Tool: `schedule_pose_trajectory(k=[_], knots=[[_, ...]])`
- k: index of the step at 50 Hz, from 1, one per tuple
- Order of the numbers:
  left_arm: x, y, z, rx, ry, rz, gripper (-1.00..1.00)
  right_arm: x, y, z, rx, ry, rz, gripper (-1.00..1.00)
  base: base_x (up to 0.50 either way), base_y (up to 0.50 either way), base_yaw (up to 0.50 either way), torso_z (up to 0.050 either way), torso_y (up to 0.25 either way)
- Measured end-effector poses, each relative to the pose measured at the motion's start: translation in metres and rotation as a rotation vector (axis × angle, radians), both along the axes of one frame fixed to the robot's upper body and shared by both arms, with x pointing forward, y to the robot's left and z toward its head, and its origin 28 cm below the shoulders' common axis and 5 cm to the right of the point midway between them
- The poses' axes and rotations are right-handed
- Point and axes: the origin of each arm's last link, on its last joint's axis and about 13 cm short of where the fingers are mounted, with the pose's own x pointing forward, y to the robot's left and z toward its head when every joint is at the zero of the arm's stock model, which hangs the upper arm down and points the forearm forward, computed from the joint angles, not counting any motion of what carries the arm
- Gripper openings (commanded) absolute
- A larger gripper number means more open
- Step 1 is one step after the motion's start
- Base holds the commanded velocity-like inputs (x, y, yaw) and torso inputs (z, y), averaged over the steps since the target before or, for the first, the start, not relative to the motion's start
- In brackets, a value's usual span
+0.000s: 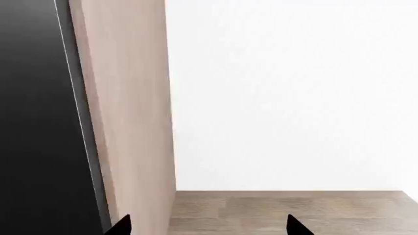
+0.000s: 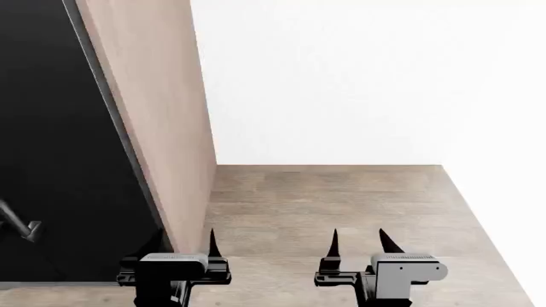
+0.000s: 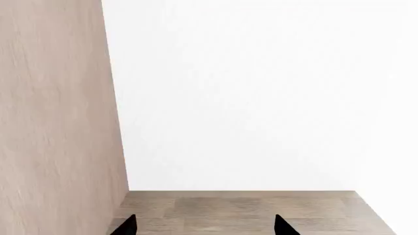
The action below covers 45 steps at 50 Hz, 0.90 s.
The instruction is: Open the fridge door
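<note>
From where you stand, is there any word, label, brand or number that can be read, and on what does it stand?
None: no text shows on the fridge, the wooden side panel, the white wall, the floor or either claw.

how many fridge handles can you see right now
1, and only in part: the lower end of a handle on the dark fridge front, at the head view's left edge. The rest of the fridge is out of frame, so another handle may be hidden.
</note>
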Motion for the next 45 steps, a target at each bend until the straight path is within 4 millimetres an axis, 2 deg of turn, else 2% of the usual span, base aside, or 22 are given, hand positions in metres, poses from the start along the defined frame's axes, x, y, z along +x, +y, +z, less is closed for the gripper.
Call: schedule_pose_trajectory(k=[11,12,33,39,45], knots=[[0.001,0.000,-0.003,0.003,0.003,0.001,1.00,0.000,0.000,0.000,-0.002,0.003,-0.002,1.00,0.00,0.00,0.00,0.000,0.000],[0.003,0.001,-0.006,0.083,-0.028,0.059,1.00,0.002,0.003,0.001,-0.069,0.044,0.040,1.00,0.00,0.00,0.00,0.000,0.000],[0.005,0.001,0.007,0.015,-0.002,0.029,1.00,-0.001,0.001,0.007,-0.020,0.011,-0.010,1.00,0.00,0.00,0.00,0.000,0.000],[0.016,0.004,0.027,-0.023,-0.027,0.061,1.00,-0.001,0.001,0.020,-0.047,0.002,-0.054,1.00,0.00,0.00,0.00,0.000,0.000],[0.025,0.006,0.064,-0.077,-0.087,0.075,1.00,0.002,0.001,0.049,-0.095,-0.020,-0.085,1.00,0.00,0.00,0.00,0.000,0.000]])
